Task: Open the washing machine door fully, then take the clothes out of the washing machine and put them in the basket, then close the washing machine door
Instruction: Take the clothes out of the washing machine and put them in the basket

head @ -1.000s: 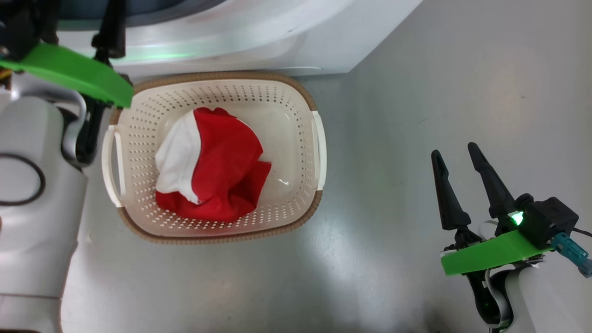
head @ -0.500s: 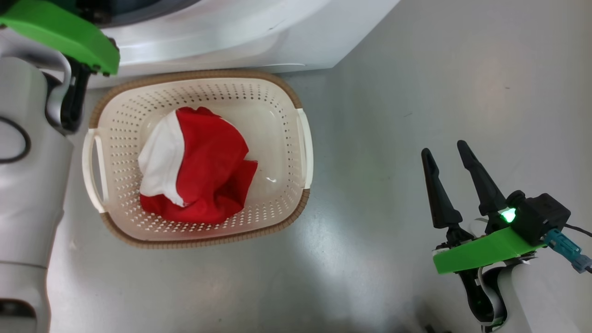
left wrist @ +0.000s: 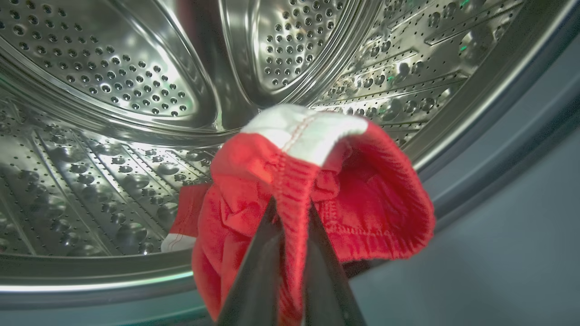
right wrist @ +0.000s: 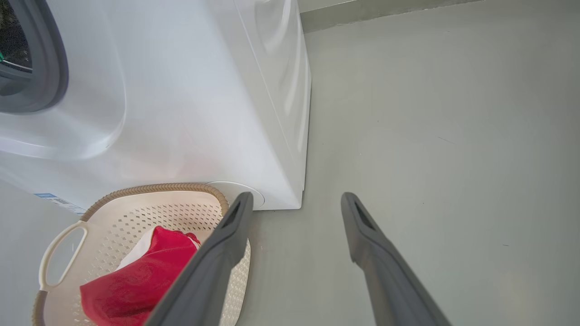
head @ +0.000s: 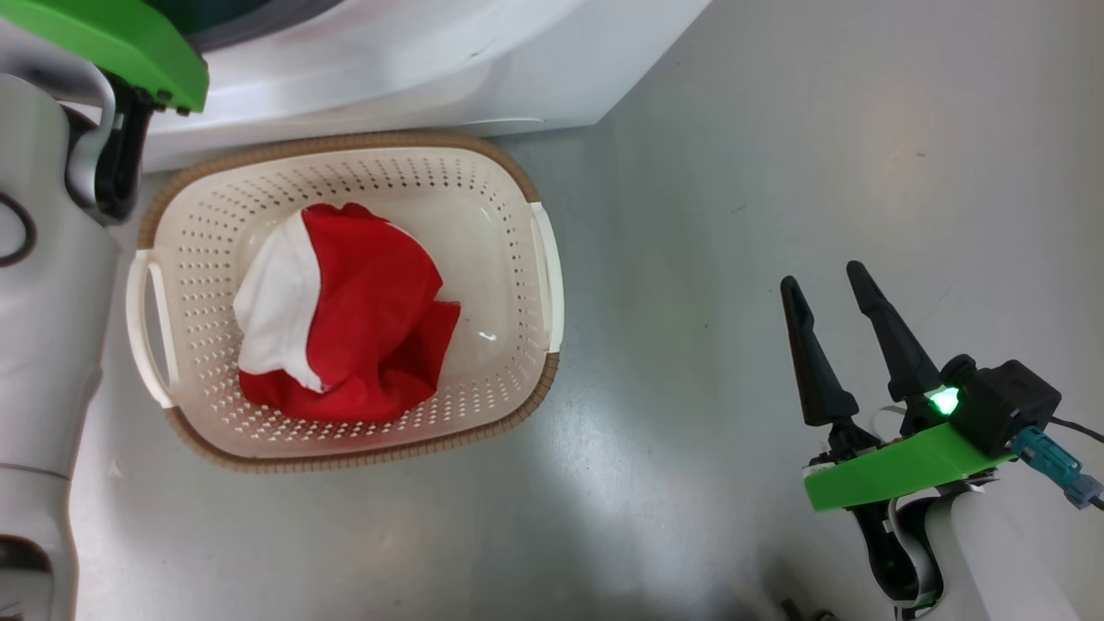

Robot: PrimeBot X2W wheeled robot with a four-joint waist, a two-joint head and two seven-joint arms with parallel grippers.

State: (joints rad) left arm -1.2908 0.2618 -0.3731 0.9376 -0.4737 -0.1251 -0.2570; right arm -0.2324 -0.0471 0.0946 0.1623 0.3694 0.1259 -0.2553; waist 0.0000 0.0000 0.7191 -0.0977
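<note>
**Inside the perforated steel drum [left wrist: 113,90] — a firm pinch**

Deep in the white boxy washing machine [right wrist: 181,90], the left gripper [left wrist: 292,203] clamps a bright red fabric garment with a white band [left wrist: 362,199]. A second red-and-white garment [head: 371,319] lies in the cream perforated plastic basket [head: 345,142] — the right gripper [head: 822,278] is spread wide, empty.

The left gripper [left wrist: 291,204] has its jaws squeezed tight, with the clothes [left wrist: 371,199] pinched between them. The right gripper [head: 819,278] holds its jaws wide apart.
</note>
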